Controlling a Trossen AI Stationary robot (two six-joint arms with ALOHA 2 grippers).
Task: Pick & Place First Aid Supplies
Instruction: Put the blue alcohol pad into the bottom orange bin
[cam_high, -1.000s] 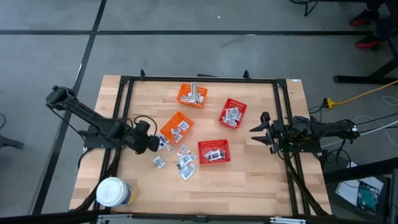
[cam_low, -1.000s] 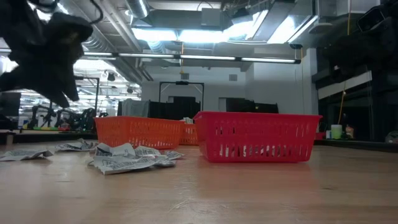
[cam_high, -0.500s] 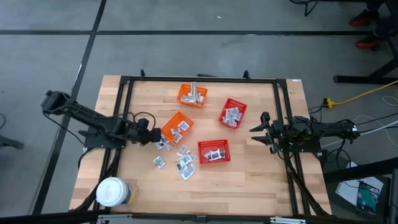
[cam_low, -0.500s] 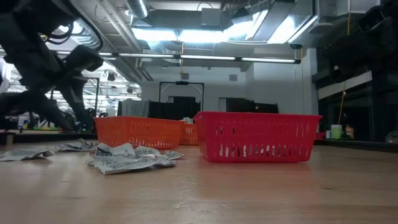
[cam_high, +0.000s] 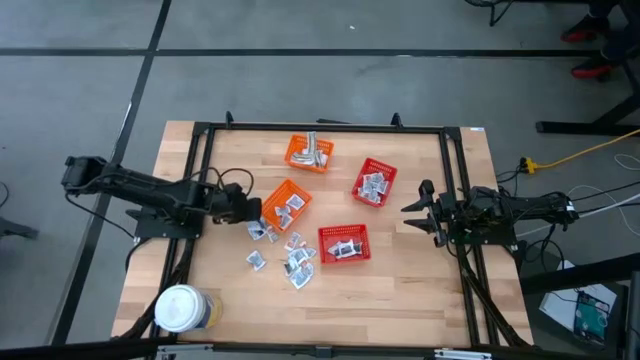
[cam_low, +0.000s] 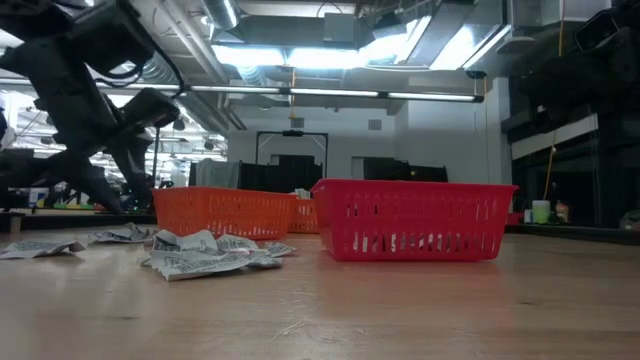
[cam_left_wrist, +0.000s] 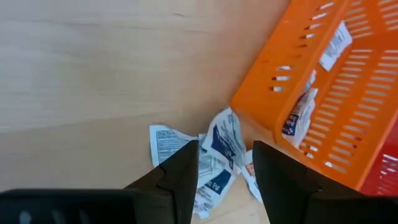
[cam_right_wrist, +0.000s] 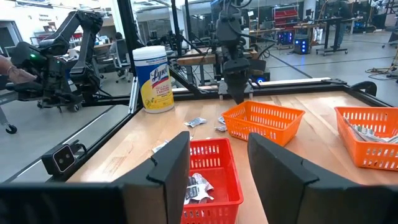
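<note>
Several loose first aid supplies, small silvery-white packets (cam_high: 262, 232), lie flat on the wooden table between an orange basket (cam_high: 285, 203) and a red basket (cam_high: 344, 243). More of them lie in both baskets. My left gripper (cam_high: 254, 212) stands open, tilted downward at the orange basket's left corner. In the left wrist view its fingers frame a small heap of packets (cam_left_wrist: 219, 152) beside that basket (cam_left_wrist: 323, 93), and nothing lies between them. My right gripper (cam_high: 420, 210) waits open and level at the table's right side.
A second orange basket (cam_high: 309, 152) and a second red basket (cam_high: 374, 182) stand farther back with packets in them. A white-lidded round jar (cam_high: 180, 310) stands at the near left corner. A black frame (cam_high: 320, 128) runs around the table. More packets (cam_high: 295, 265) lie nearer.
My left gripper has swung toward the table's far edge, from over the loose packets to the orange basket's left corner, sinking as it went. The packets and baskets have stayed where they were.
</note>
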